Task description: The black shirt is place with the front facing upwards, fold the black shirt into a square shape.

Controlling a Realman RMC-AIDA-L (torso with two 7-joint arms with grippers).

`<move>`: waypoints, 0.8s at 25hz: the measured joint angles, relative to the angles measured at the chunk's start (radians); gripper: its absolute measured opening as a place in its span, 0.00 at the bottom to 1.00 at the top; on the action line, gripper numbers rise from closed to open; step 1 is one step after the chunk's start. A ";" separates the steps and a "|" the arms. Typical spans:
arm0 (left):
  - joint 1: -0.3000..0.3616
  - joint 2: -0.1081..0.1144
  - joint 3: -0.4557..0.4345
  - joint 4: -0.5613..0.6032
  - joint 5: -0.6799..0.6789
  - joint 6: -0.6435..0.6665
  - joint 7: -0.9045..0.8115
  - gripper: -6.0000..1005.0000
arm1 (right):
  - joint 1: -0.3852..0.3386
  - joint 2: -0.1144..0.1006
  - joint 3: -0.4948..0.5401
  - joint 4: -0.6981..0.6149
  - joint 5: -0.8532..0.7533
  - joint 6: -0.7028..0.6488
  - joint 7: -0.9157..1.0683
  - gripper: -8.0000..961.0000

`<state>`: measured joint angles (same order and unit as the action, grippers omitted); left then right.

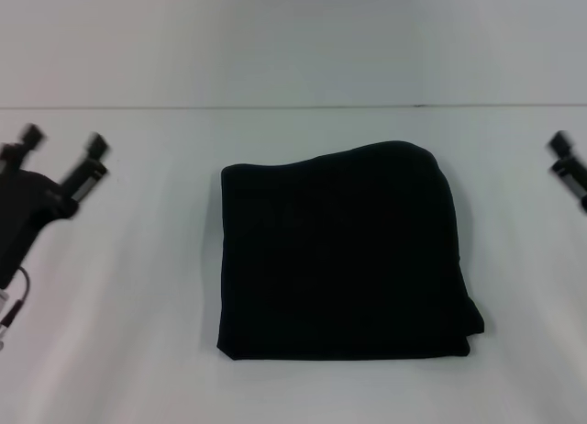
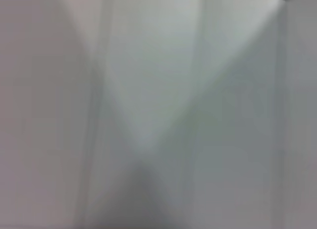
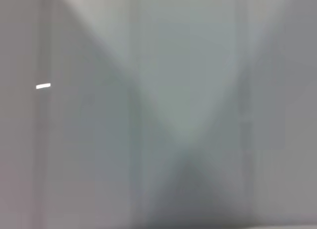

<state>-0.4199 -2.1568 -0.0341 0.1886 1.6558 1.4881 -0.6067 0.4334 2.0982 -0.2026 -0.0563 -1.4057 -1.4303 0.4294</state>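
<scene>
The black shirt (image 1: 341, 251) lies folded into a rough square at the middle of the white surface (image 1: 128, 351), its far right corner rounded and its near right corner showing stacked layers. No lettering shows on the upward face. The left hand (image 1: 62, 150) hangs at the far left, well apart from the shirt, fingers spread wide and holding nothing. The right hand (image 1: 569, 162) is at the right edge, mostly cut off; it is open. Both wrist views show only blurred pale surface.
</scene>
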 joint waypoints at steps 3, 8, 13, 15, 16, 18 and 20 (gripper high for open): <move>-0.005 -0.009 -0.111 -0.063 -0.058 0.005 0.099 0.94 | 0.012 0.002 0.082 0.064 0.105 0.016 -0.105 0.98; -0.008 -0.005 -0.157 -0.081 -0.077 0.001 0.117 0.94 | 0.023 0.002 0.149 0.083 0.156 0.028 -0.173 0.98; -0.008 -0.007 -0.160 -0.082 -0.078 -0.001 0.129 0.94 | 0.035 -0.001 0.173 0.075 0.157 0.041 -0.179 0.98; -0.010 -0.009 -0.161 -0.084 -0.078 -0.004 0.144 0.94 | 0.041 -0.001 0.182 0.074 0.158 0.044 -0.181 0.98; -0.010 -0.010 -0.161 -0.086 -0.078 -0.004 0.151 0.94 | 0.044 -0.002 0.186 0.074 0.158 0.046 -0.181 0.98; -0.011 -0.010 -0.160 -0.093 -0.078 -0.004 0.161 0.94 | 0.049 -0.003 0.193 0.074 0.159 0.048 -0.182 0.98; -0.011 -0.010 -0.160 -0.098 -0.079 -0.006 0.166 0.94 | 0.052 -0.004 0.199 0.073 0.159 0.050 -0.182 0.98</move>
<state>-0.4306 -2.1666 -0.1944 0.0905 1.5771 1.4816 -0.4407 0.4851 2.0944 -0.0039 0.0165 -1.2470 -1.3799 0.2477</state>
